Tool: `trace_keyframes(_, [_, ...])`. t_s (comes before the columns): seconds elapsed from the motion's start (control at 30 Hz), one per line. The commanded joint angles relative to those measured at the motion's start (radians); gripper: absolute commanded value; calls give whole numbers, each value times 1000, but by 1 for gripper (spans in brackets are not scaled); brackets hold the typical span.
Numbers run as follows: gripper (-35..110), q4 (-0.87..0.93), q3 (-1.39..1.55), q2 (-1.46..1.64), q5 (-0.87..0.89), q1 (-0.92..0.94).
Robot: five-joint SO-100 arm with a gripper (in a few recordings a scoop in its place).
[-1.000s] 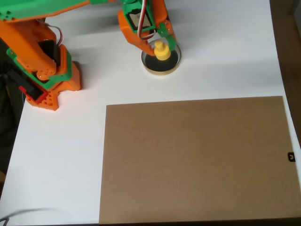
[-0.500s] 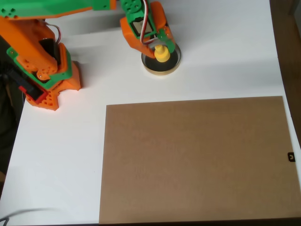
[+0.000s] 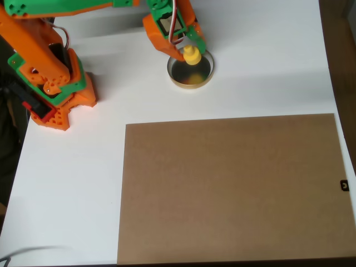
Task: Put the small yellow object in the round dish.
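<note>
small yellow object (image 3: 192, 55) carried over round dish (image 3: 191, 82), near the table's (image 3: 83, 183) far edge.
it is seen clamped in the gripper (image 3: 188, 51) at the dish's far rim (whether it touches cannot be told); release is left.

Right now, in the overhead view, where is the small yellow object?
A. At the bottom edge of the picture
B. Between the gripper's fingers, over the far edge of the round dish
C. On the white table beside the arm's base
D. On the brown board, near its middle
B: the small yellow object sits at the gripper tips, over the upper rim of the round dish, far from the brown board.
</note>
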Motion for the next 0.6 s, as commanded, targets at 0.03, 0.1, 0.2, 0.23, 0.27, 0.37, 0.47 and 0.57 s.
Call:
trace_keyframes(0.03, [0,-6,15,21,-3,-6])
trace_keyframes(0.1, [0,-6,23,25,-5,-8])
trace_keyframes(0.2, [0,-6,32,31,-5,-11])
trace_keyframes(0.23, [0,-6,37,34,-5,-12])
trace_keyframes(0.27, [0,-6,43,35,-6,-14])
trace_keyframes(0.37, [0,-6,60,40,-9,-20])
trace_keyframes(0.47, [1,-9,72,41,-14,-21])
trace_keyframes(0.57, [6,-8,75,41,-18,-21])
